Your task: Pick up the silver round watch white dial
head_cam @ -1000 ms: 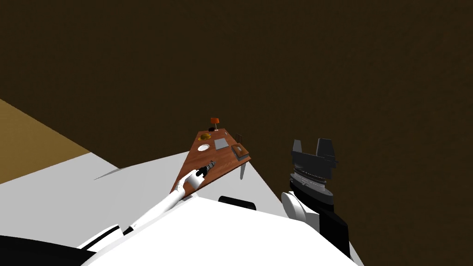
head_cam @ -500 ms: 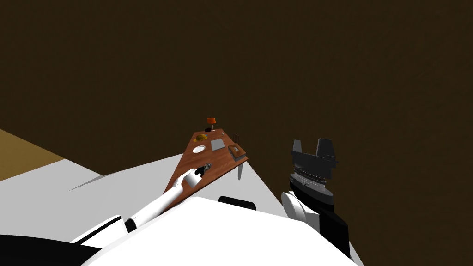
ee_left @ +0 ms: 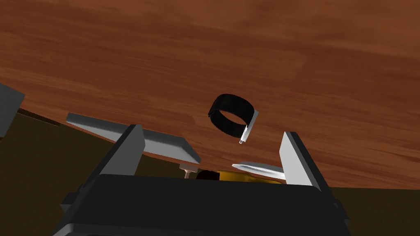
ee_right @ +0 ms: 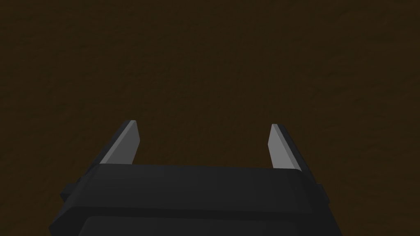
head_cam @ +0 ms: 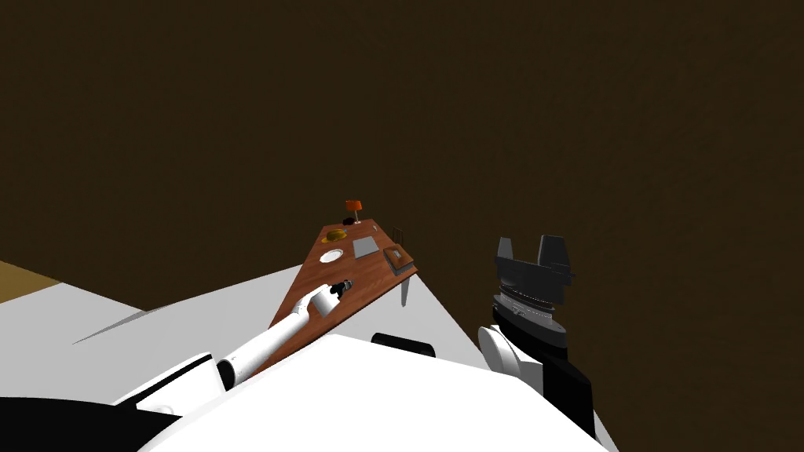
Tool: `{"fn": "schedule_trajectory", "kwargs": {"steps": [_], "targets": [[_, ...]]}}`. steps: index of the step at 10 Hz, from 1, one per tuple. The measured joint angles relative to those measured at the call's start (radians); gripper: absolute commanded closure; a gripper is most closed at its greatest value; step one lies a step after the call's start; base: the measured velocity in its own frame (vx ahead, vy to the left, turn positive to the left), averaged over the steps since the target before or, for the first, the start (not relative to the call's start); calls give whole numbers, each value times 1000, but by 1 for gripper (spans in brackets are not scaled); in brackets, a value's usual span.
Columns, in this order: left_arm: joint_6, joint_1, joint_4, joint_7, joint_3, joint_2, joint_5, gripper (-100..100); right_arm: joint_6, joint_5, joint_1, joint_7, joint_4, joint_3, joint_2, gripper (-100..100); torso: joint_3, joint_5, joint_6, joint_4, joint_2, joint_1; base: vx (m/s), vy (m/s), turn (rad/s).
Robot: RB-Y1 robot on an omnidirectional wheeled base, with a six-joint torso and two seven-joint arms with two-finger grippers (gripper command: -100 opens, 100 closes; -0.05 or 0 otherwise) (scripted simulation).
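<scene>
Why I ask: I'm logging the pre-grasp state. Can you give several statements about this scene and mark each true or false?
1. The left end effector is open. True.
2. The watch is clamped between its fingers. False: it lies free on the wooden table, ahead of the fingers, untouched.
3. The watch's strap is black. True.
4. The right end effector holds the white plate. False: it is open and empty, away from the table; the plate lies on the table.
5. An orange lamp stands at the table's far end. True.
</scene>
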Motion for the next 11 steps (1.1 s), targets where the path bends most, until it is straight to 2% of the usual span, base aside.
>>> {"fn": "schedule_trajectory", "kwargs": {"steps": [4, 5, 6, 11], "targets": [[43, -38, 83, -13, -25, 35, 11, -100, 0, 0, 0, 0, 0, 0, 0, 0, 0, 0, 0, 0, 0, 0, 25, -23, -50], [45, -39, 86, -14, -26, 35, 11, 0, 0, 0, 0, 0, 0, 0, 0, 0, 0, 0, 0, 0, 1, 1, 0, 0, 0], [45, -39, 86, -14, -26, 35, 11, -100, 0, 0, 0, 0, 0, 0, 0, 0, 1, 0, 0, 0, 2, 1, 16, 9, -53], [-11, -40, 168, -5, -10, 2, -20, -100, 0, 0, 0, 0, 0, 0, 0, 0, 0, 1, 0, 0, 0, 3, 26, 21, -36]]}}
